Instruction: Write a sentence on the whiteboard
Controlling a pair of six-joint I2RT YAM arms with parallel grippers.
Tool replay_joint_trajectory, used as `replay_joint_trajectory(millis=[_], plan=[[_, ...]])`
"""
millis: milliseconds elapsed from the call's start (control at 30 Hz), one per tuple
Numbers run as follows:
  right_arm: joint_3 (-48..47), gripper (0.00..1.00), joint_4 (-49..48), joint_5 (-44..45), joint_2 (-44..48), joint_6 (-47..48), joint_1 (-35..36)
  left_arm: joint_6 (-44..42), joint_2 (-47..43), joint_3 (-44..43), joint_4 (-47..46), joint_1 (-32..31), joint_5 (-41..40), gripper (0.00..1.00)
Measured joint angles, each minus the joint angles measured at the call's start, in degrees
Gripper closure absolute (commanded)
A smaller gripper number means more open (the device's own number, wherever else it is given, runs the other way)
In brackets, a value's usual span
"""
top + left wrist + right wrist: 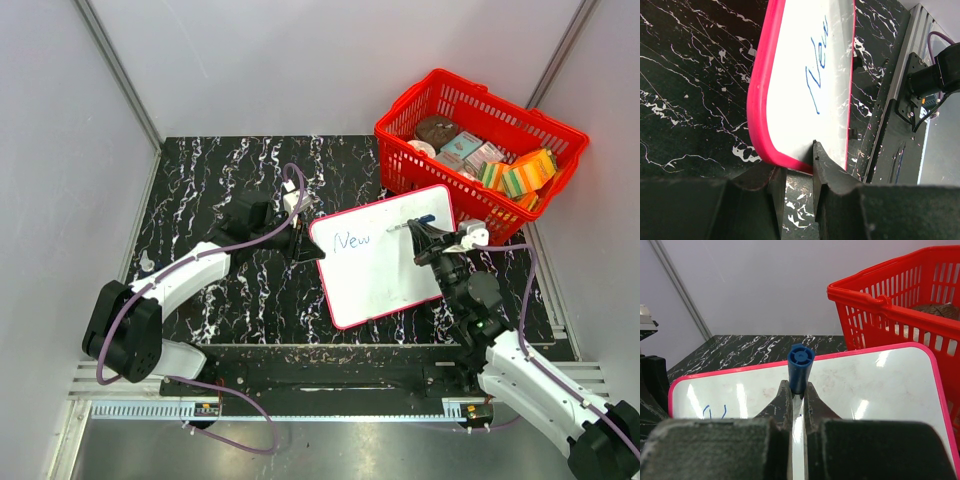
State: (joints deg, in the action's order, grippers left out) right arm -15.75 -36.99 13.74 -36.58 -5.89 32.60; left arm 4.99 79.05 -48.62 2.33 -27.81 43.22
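The whiteboard (390, 280) lies tilted on the black marbled table, with "New" (352, 240) in blue at its upper left. My left gripper (312, 250) is closed on its left edge. In the left wrist view one finger (822, 165) lies over the white face (790, 75), and the red rim runs between the tips of the gripper (795, 157). The writing (817, 65) shows there too. My right gripper (422, 232) is shut on a blue-ended marker (425, 220) over the board's upper right. In the right wrist view the gripper (796, 387) pinches the marker (801, 365) above the board (880, 385).
A red basket (408, 100) holding several packaged items stands at the back right, touching the board's far corner; it also shows in the right wrist view (890, 315). A metal rail (300, 385) runs along the near edge. Grey walls close in the table.
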Motion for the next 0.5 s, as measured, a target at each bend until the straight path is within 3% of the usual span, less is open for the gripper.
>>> replay_joint_trajectory(millis=[500], plan=[[0.0, 1.0, 4.8, -0.8, 4.0, -0.5, 0.0, 0.0, 0.0, 0.0, 0.0, 0.0, 0.0, 1.0]])
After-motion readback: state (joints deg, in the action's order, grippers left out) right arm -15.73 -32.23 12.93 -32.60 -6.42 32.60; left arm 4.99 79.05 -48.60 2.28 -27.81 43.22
